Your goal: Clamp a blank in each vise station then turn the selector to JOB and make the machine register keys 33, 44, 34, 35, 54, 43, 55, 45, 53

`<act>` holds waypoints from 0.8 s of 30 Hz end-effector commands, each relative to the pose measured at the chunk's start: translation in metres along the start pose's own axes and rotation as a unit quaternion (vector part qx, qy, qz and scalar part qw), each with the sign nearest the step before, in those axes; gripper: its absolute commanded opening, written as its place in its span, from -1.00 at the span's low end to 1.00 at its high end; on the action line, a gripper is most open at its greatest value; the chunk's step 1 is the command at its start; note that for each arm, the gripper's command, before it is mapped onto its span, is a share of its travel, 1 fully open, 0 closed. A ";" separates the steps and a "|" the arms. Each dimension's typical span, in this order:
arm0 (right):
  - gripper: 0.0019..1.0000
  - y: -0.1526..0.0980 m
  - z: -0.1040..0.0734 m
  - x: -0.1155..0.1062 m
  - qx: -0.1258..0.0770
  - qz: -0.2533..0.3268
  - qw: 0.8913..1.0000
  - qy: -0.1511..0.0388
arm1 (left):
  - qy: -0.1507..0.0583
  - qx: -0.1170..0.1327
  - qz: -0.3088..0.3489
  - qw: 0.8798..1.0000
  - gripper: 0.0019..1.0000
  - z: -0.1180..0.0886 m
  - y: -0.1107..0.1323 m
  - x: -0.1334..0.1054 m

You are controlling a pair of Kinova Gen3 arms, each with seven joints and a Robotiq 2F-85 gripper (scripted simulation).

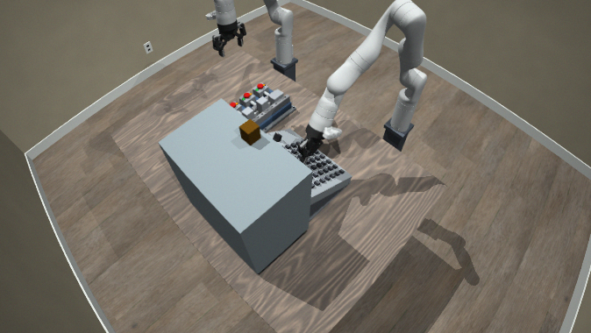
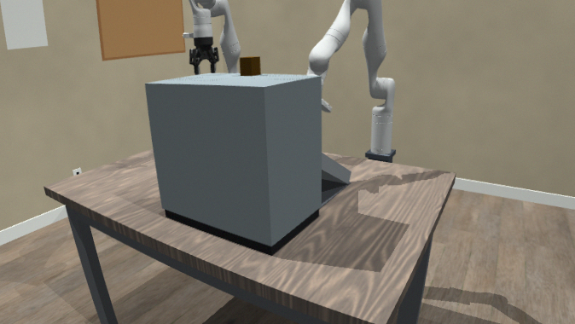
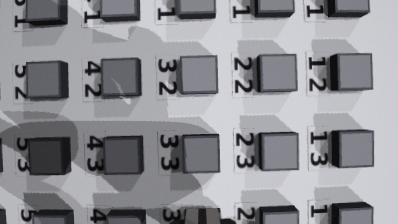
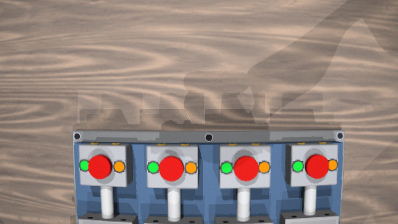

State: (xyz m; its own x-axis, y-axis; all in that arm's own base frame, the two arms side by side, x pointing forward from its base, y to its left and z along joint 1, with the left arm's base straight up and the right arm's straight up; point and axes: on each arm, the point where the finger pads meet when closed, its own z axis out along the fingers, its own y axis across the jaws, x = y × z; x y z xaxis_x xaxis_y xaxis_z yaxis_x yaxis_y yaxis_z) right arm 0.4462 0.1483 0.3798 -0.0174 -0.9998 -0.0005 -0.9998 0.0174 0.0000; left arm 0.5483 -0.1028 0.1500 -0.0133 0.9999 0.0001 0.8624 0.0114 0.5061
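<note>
My left gripper (image 1: 303,154) (image 3: 202,216) is shut and empty, low over the keypad (image 1: 331,187) (image 3: 387,110). In the left wrist view its tips cover a key just below key 33 (image 3: 201,153); that label's second digit is hidden. Key 43 (image 3: 123,155) and key 53 (image 3: 49,156) lie beside key 33. Contact cannot be told. My right gripper (image 1: 231,49) (image 2: 205,71) is open and empty, high behind the vise stations. Their red valve knobs (image 4: 171,168) sit between green and orange spots. The jaws are cut off in the right wrist view. The lamp (image 1: 250,132) (image 2: 250,66) looks dark amber.
The tall grey cabinet (image 1: 228,166) (image 2: 213,145) stands beside the keypad and hides part of it and the vise bank. A small black knob (image 1: 277,137) sits at the keypad's far end. The vise bank's blue base (image 1: 281,111) (image 4: 210,195) stands beyond it on the wooden table (image 2: 341,239).
</note>
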 end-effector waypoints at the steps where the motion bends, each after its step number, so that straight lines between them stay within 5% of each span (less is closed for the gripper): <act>1: 1.00 0.000 -0.001 0.000 0.001 0.000 1.000 0.000 | 0.000 -0.001 0.000 1.000 -0.80 -0.003 0.001 0.000; 10: 1.00 0.000 -0.001 0.000 0.001 0.000 1.000 0.000 | 0.000 -0.001 0.000 1.000 -0.80 -0.011 -0.001 -0.004; 19: 1.00 0.000 -0.001 0.000 0.001 0.000 1.000 0.000 | 0.000 -0.001 0.000 1.000 -0.80 -0.011 -0.031 -0.064; 24: 1.00 0.000 -0.001 0.000 0.001 0.000 1.000 0.000 | 0.000 -0.001 0.000 1.000 -0.80 -0.011 -0.033 -0.068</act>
State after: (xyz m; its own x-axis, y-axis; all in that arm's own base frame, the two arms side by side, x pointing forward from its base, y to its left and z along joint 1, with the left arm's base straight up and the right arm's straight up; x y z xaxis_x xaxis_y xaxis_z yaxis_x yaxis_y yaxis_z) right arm 0.4462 0.1483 0.3798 -0.0174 -0.9998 -0.0005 -0.9998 0.0174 0.0000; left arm 0.5169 -0.1638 0.1444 -0.0077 1.0000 -0.0040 0.8694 0.0087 0.4941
